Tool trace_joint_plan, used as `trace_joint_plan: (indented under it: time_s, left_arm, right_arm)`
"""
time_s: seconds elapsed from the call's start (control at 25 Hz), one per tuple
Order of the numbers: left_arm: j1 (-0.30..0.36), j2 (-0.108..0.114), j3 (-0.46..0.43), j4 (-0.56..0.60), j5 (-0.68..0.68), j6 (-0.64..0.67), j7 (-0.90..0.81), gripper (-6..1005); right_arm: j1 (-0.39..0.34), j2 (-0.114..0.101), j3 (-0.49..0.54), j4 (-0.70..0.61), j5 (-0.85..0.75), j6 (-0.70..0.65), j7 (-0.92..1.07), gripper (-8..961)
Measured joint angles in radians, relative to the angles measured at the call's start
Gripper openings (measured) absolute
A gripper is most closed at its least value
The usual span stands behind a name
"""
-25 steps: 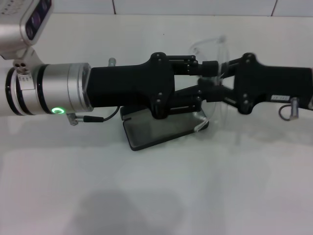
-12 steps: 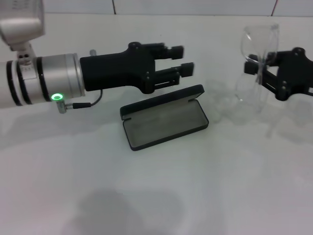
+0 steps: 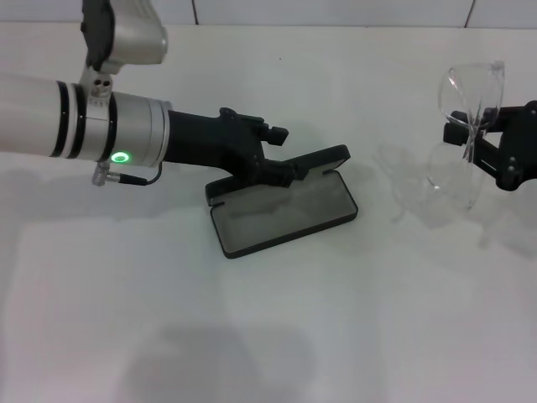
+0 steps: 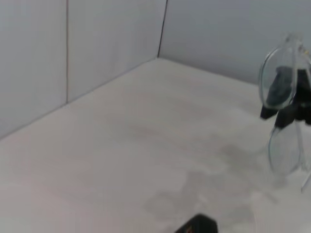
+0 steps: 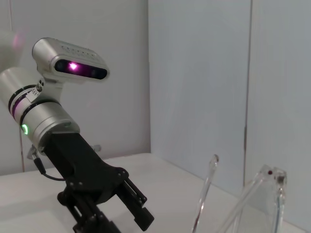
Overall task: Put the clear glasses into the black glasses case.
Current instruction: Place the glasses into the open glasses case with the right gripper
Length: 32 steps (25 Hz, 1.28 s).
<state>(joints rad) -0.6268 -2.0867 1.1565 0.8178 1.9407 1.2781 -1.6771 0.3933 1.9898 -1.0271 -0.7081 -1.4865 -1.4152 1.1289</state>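
Head view: the black glasses case (image 3: 285, 206) lies open on the white table (image 3: 268, 336), grey lining upward and nothing in it, its lid raised at the far side; the left gripper (image 3: 281, 155) reaches in from the left and hovers over the case's far edge by the hinge, its two fingers parted with nothing between them, though contact with the lid cannot be made out. Well to the right, the right gripper (image 3: 480, 138) is closed on the clear glasses (image 3: 466, 138) at the bridge, holding them clear of the table with one lens above the other. Left wrist view: the glasses (image 4: 282, 97) appear far off in the other arm's black fingers, above bare table, and a dark corner, probably of the case (image 4: 197, 225), shows at the frame edge. Right wrist view: the clear arms of the glasses (image 5: 209, 194) rise close to the lens, with the left gripper (image 5: 138, 204) beyond, fingers apart. Judged progress: case opened and glasses lifted; the arms appear folded in, and carrying the glasses over, laying them in the lined tray and perhaps closing the lid remain
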Motion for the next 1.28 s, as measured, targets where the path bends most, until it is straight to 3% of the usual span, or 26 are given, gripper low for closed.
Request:
trace_joint_plan:
  time_s: [0.28,0.44,0.6,0.68,0.84,1.12,1.28]
  left_arm:
    - [-0.001,-0.003,0.020,0.008,0.021,-0.022,0.009,700]
    - [0.023,-0.002,0.017,0.022,-0.070,0.000,0.060,702]
    - [0.065,0.003,-0.040,0.027,-0.232,0.090,0.152,700]
    - [0.093,0.002,-0.081,0.027,-0.298,0.121,0.196,699]
    - [0.143,0.003,-0.126,0.010,-0.404,0.141,0.240,695]
    - [0.198,0.003,-0.134,0.003,-0.449,0.157,0.244,694]
    - [0.217,0.004,-0.135,0.003,-0.466,0.166,0.246,694]
  right_arm:
    - [0.007,0.001,-0.005,-0.006,-0.035,-0.010,0.000,124]
    - [0.015,0.008,-0.008,-0.048,-0.105,-0.044,0.002,124]
    - [0.024,0.024,-0.056,-0.154,-0.203,-0.058,0.053,124]
    - [0.028,0.027,-0.127,-0.211,-0.220,-0.018,0.083,124]
    - [0.036,0.027,-0.354,-0.361,-0.265,0.183,0.149,124]
    - [0.036,0.033,-0.749,-0.523,-0.437,0.551,0.220,124]
    - [0.019,0.034,-0.844,-0.543,-0.473,0.667,0.219,124]
